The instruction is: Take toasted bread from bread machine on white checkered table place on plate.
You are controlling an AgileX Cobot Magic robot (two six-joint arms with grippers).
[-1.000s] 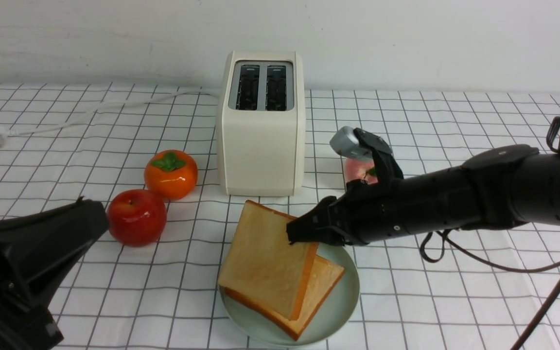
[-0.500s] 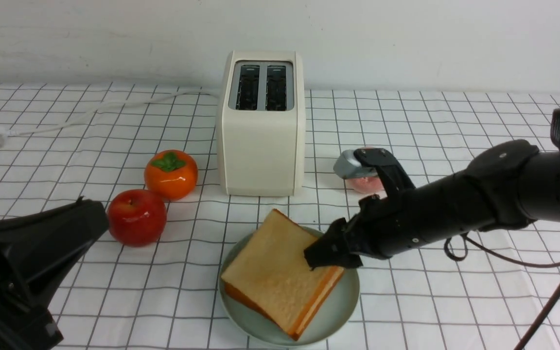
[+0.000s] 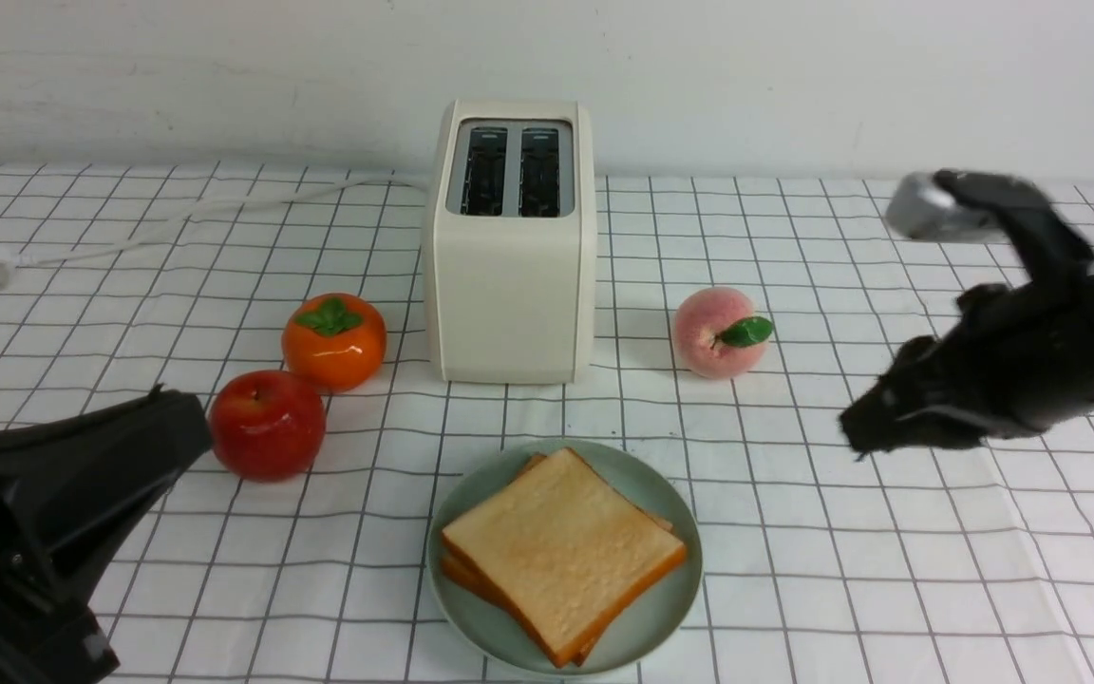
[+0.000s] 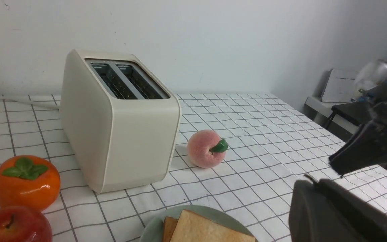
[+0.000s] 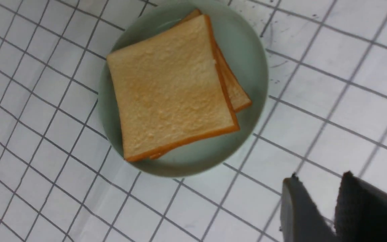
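Both toasted bread slices [image 3: 561, 551] lie stacked on the plate [image 3: 670, 494], lower centre; your right hand [image 3: 853, 435], mid-right, is narrow and empty. Raise it clear of the bench [image 3: 889, 589].

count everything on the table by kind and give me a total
toast slices: 2
toaster: 1
plate: 1
fruit: 3 (orange fruit, red apple, peach)
total: 7

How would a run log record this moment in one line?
bread: two golden square toast slices stacked on round mint-green plate | cream two-slot toaster: slots empty | right tool: empty, apart from plate
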